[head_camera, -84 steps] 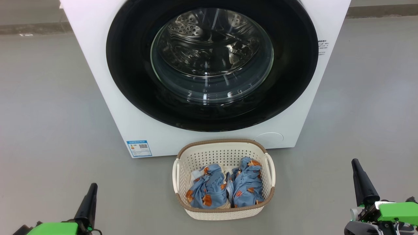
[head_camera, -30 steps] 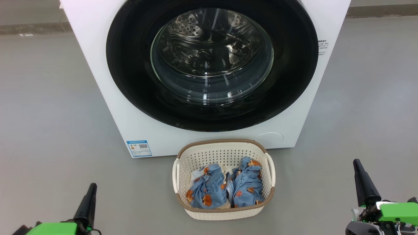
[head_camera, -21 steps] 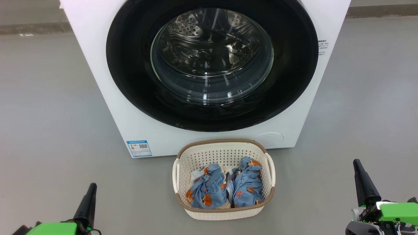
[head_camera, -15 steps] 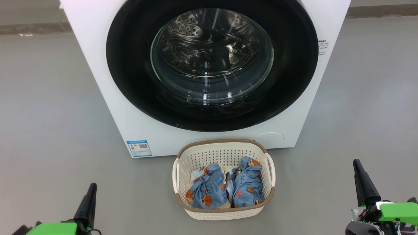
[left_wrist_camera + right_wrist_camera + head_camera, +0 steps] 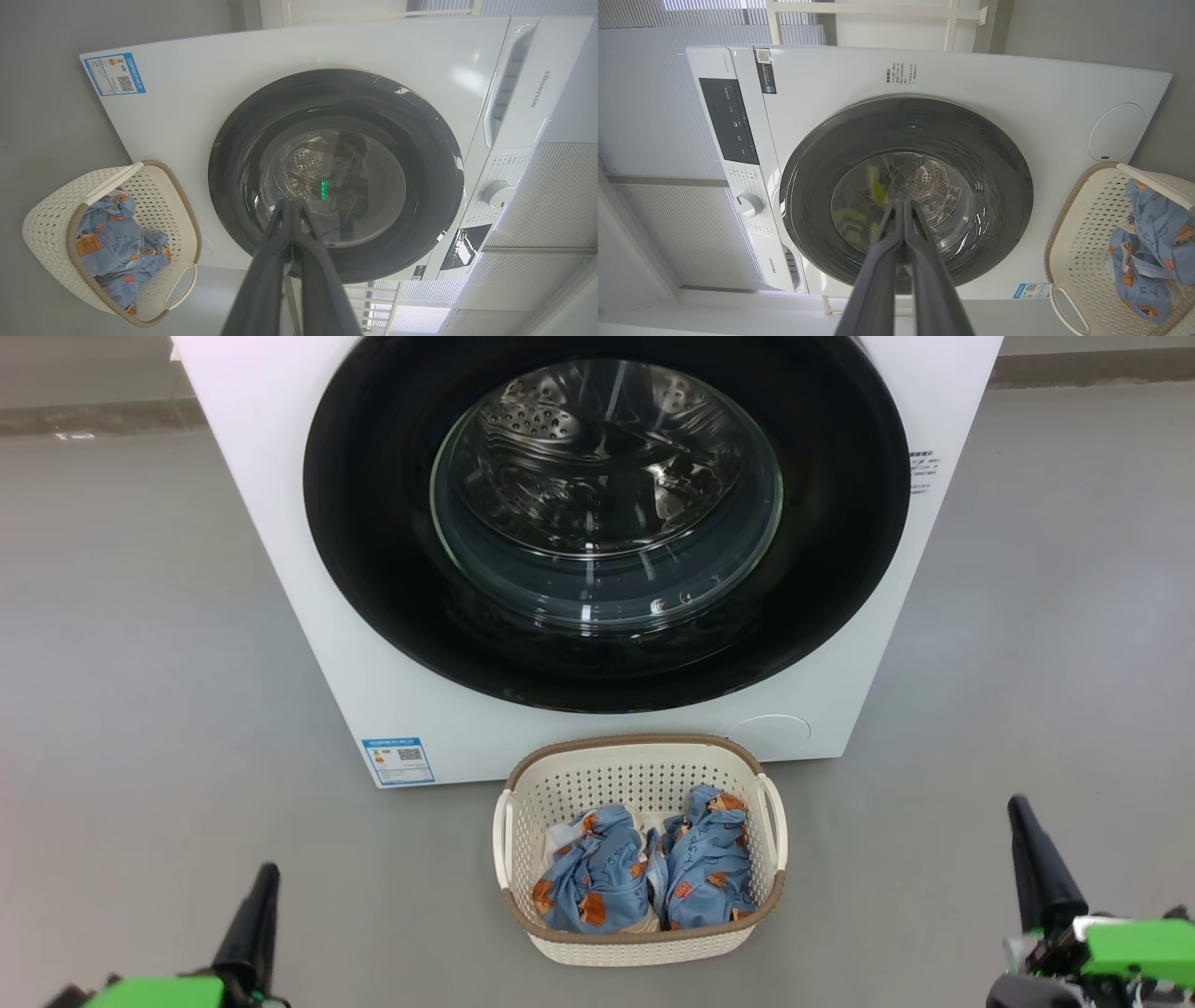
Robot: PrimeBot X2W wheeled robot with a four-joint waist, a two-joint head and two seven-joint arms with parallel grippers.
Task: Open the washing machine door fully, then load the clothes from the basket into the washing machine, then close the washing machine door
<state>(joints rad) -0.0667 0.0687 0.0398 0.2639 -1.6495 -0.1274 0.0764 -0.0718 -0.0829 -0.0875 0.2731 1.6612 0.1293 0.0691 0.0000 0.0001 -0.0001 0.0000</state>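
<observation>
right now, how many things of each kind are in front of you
washing machine: 1
basket: 1
clothes: 2, both blue, in the basket
tools: 2, left tool and right tool, both shut
total: 6

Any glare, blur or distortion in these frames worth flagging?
Head view: sharp, streaky glare on the washing machine door. Left wrist view: fisheye bows the washing machine, green glint in the glass. Right wrist view: yellow-green smear in the glass.
</observation>
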